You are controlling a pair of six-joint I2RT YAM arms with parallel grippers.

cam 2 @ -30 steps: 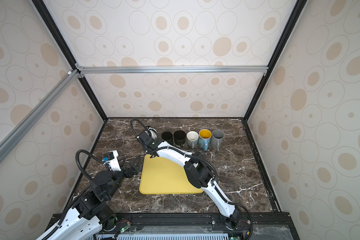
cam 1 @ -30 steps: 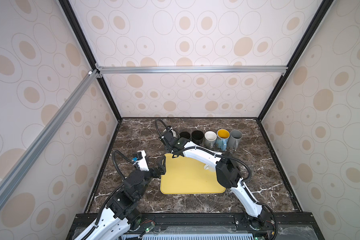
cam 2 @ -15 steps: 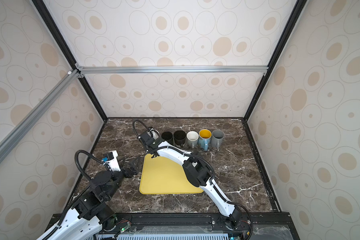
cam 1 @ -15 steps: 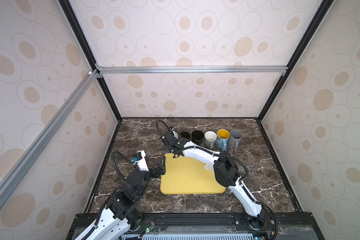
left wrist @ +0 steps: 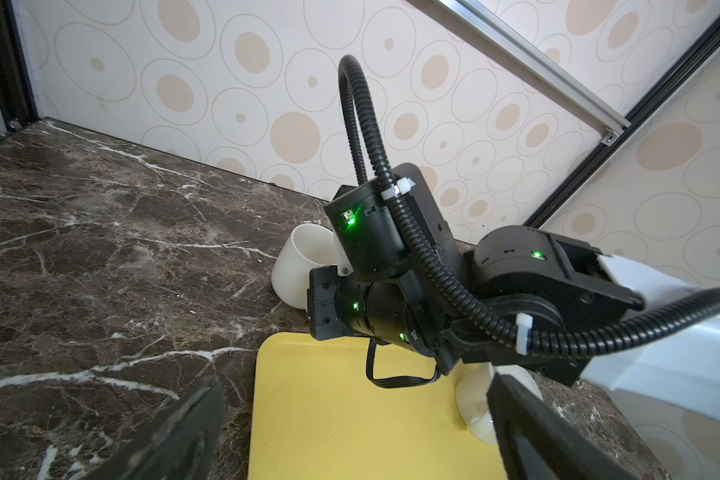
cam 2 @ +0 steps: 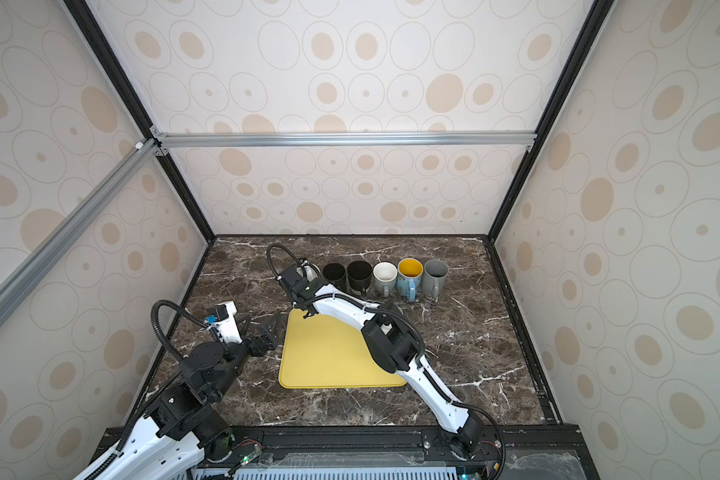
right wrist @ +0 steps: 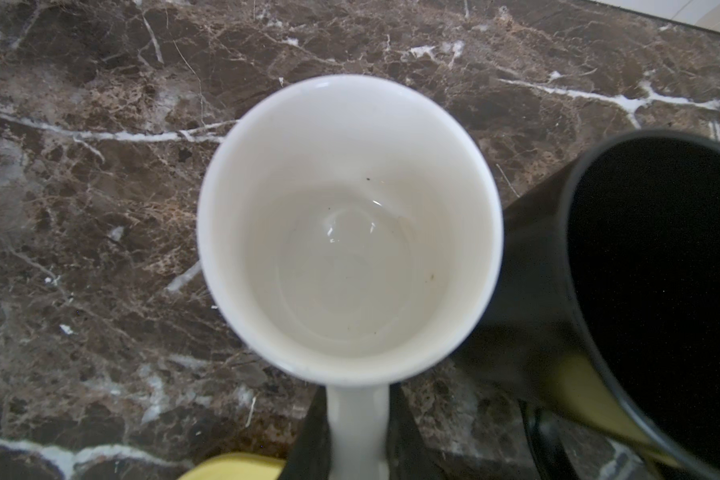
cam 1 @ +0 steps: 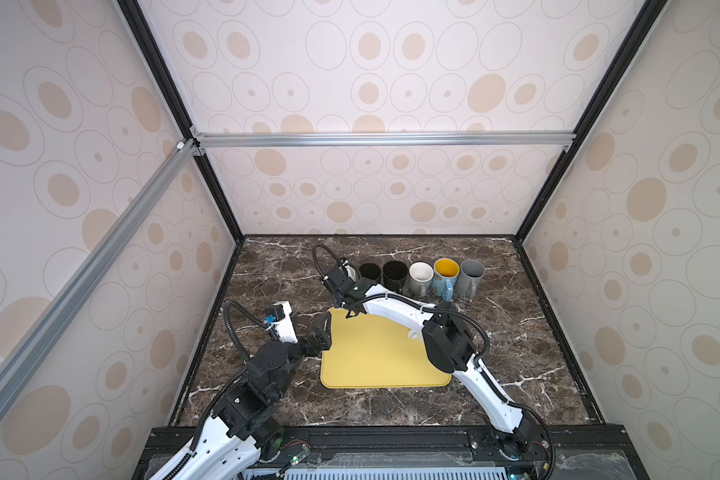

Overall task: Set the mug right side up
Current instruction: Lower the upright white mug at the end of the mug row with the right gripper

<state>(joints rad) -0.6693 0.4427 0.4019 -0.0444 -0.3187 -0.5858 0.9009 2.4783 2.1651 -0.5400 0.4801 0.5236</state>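
A white mug [right wrist: 350,228] sits at the left end of the mug row with its mouth facing up; the wrist camera looks straight into its bare inside. My right gripper [right wrist: 358,432] is shut on the mug's handle, one dark finger on each side. In both top views the right gripper [cam 1: 341,280] [cam 2: 296,282] reaches across to the back left, hiding most of the mug [cam 1: 353,271]. In the left wrist view the mug [left wrist: 300,266] looks slightly tilted, low over the marble. My left gripper [cam 1: 323,328] [left wrist: 350,436] is open and holds nothing at the yellow mat's left edge.
A yellow mat [cam 1: 375,361] lies mid-table with a small white object [cam 1: 412,334] on its right side. Right of the white mug stand two black mugs [cam 1: 371,272] [cam 1: 395,272], a grey one [cam 1: 420,276], a blue one with a yellow inside [cam 1: 445,274] and another grey one [cam 1: 470,274]. The nearest black mug [right wrist: 657,291] is close beside the held mug.
The right arm's elbow has shifted slightly to the left, the mug staying in its grip. The left arm has not moved.
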